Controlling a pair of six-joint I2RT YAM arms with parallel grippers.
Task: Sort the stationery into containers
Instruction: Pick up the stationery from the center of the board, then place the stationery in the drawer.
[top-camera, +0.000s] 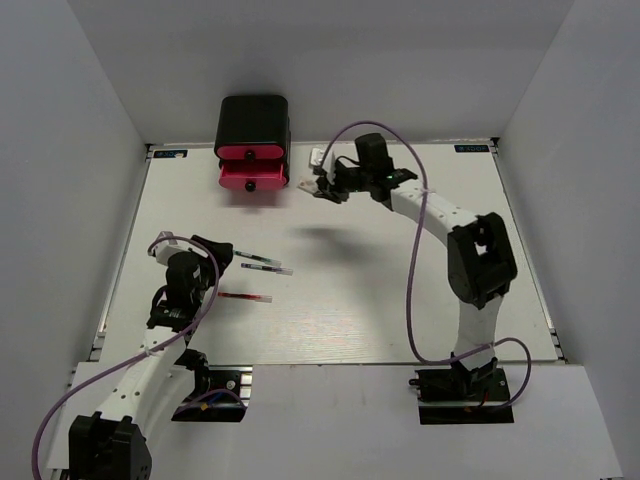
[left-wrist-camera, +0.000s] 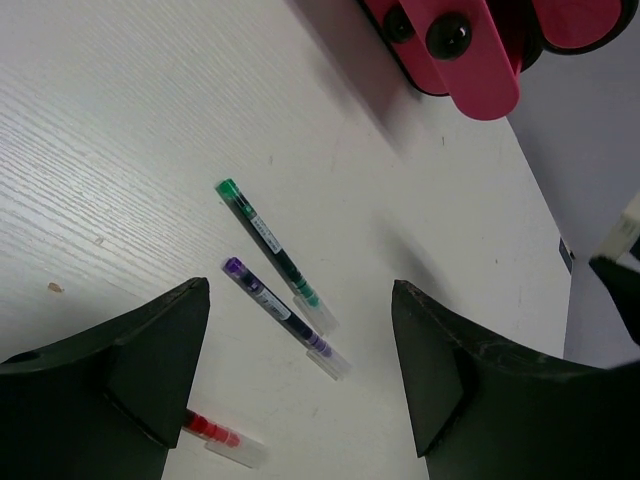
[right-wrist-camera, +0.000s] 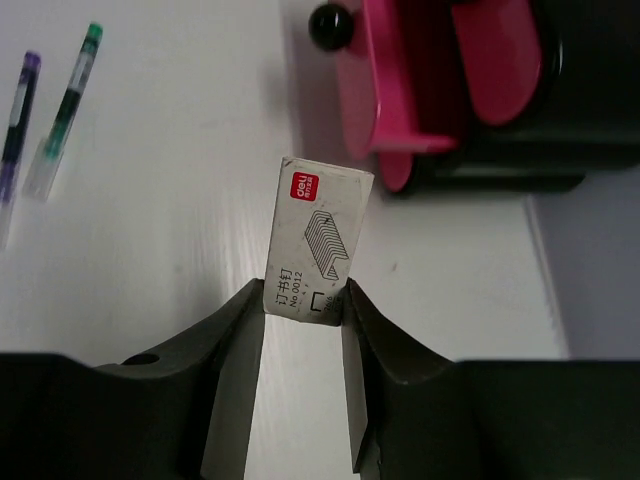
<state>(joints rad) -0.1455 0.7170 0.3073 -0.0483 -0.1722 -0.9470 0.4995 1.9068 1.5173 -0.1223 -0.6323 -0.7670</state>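
Observation:
My right gripper (right-wrist-camera: 305, 300) is shut on a small white box of staples (right-wrist-camera: 315, 235) with a red label, held upright just right of the pink-red drawers (right-wrist-camera: 400, 100). In the top view this gripper (top-camera: 318, 187) is beside the lower drawer (top-camera: 253, 181) of the black cabinet (top-camera: 253, 118). My left gripper (left-wrist-camera: 300, 295) is open and empty above three pens: green (left-wrist-camera: 270, 240), purple (left-wrist-camera: 285, 315) and red (left-wrist-camera: 220, 435). In the top view it (top-camera: 210, 246) is left of the pens (top-camera: 262, 263). The mint-green and light-blue bars are out of view.
White walls enclose the table on three sides. A pink drawer with a black knob (left-wrist-camera: 450, 35) juts out at the top of the left wrist view. The green and purple pens also show in the right wrist view (right-wrist-camera: 72, 90).

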